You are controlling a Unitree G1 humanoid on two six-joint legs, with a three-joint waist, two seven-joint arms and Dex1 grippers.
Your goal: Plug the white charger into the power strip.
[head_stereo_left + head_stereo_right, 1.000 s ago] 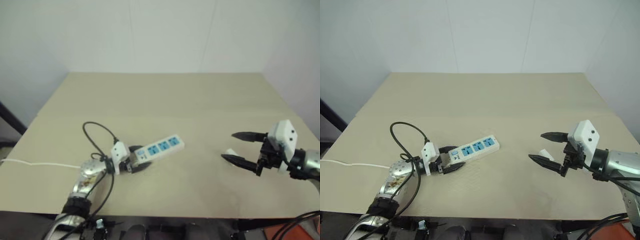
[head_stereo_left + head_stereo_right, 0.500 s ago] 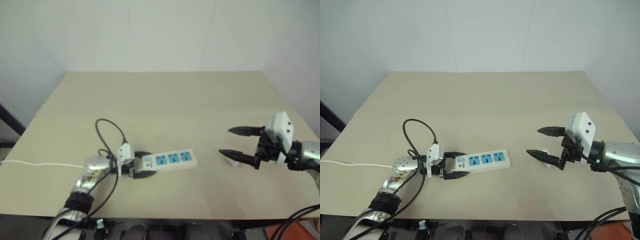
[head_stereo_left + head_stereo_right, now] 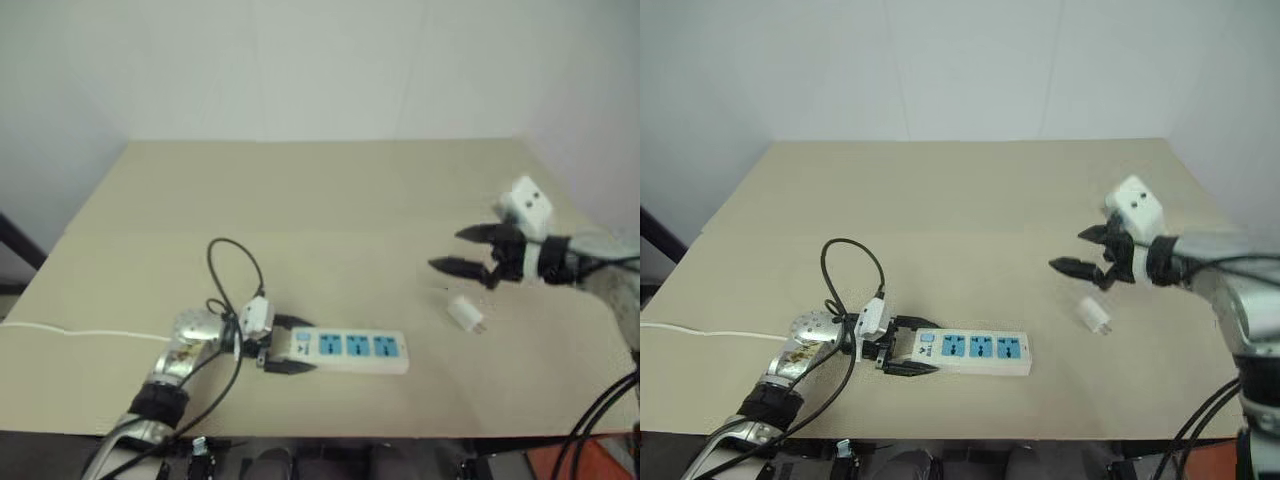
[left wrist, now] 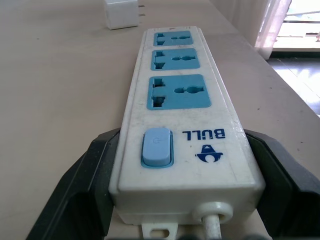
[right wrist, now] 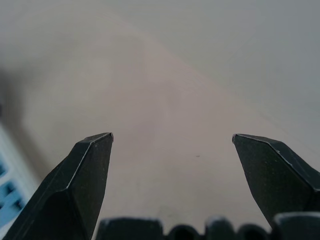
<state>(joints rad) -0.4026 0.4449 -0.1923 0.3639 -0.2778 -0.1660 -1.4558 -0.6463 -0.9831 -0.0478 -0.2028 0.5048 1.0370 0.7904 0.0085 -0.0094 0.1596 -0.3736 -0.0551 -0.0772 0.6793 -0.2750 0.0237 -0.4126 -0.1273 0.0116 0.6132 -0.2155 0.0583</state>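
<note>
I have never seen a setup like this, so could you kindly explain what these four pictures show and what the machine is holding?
This is a humanoid robot with two arms, each ending in a hand of two black fingers. The two wide pictures come from the two eyes of a camera on its head, looking down over a beige table. The other two come from cameras on its wrists, looking along the fingers.

The left hand is shut on the switch end of a white power strip with three blue sockets, lying flat on the table; the left wrist picture shows that strip up close. The right hand hovers open and holds nothing. A small white charger lies loose on the table beside it, not yet plugged in.
</note>
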